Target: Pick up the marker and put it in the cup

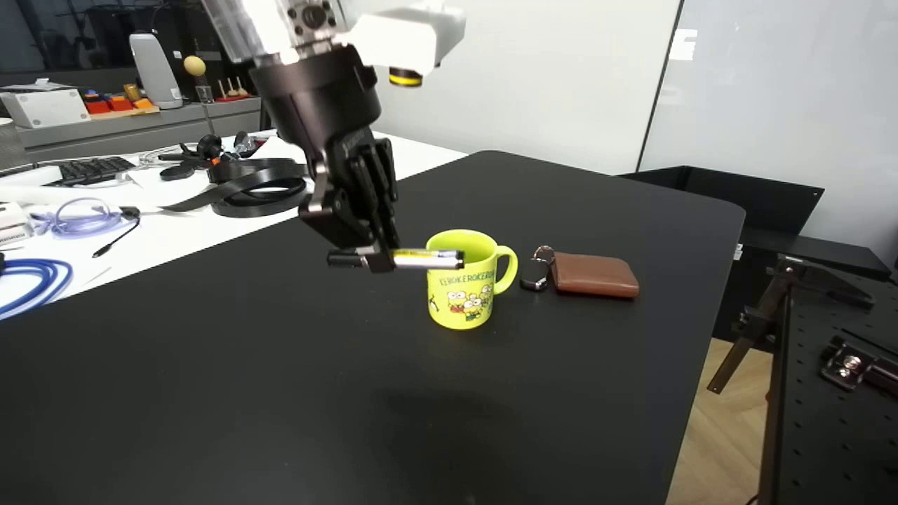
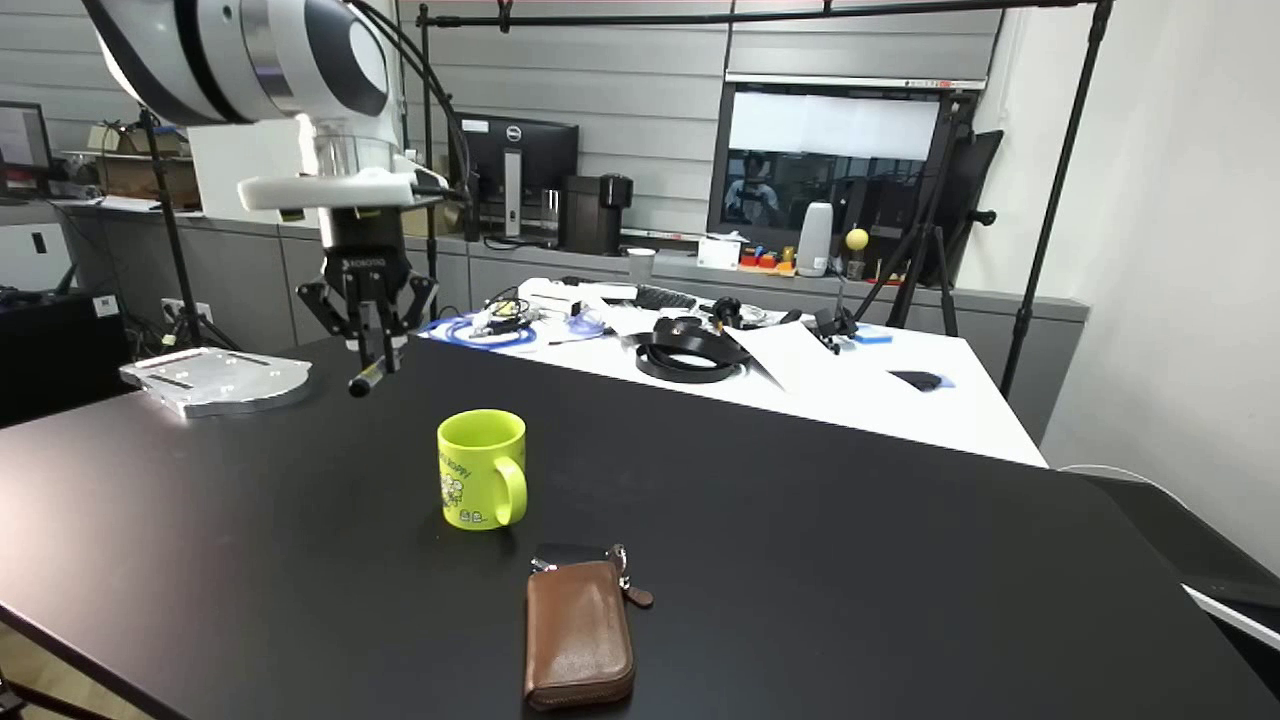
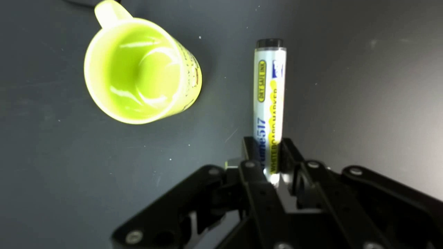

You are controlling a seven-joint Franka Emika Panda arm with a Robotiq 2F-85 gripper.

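over the black table (image 1: 316,400), the robotiq gripper (image 3: 268,152) clamps the whiteboard marker (image 3: 270,90) crosswise, gripped firmly, up in the air! left of it in the wrist view, standing apart, the upright yellow-green cartoon mug (image 3: 143,72); and near, in an exterior view, the brown leather zip pouch (image 2: 578,630) lies on the table.

In the wrist view, your gripper (image 3: 267,148) hides one end of the marker (image 3: 270,91). Beyond your gripper in an exterior view, the marker covers part of the cup (image 1: 459,294); above your gripper, the arm (image 2: 240,60) is cut off in both exterior views.
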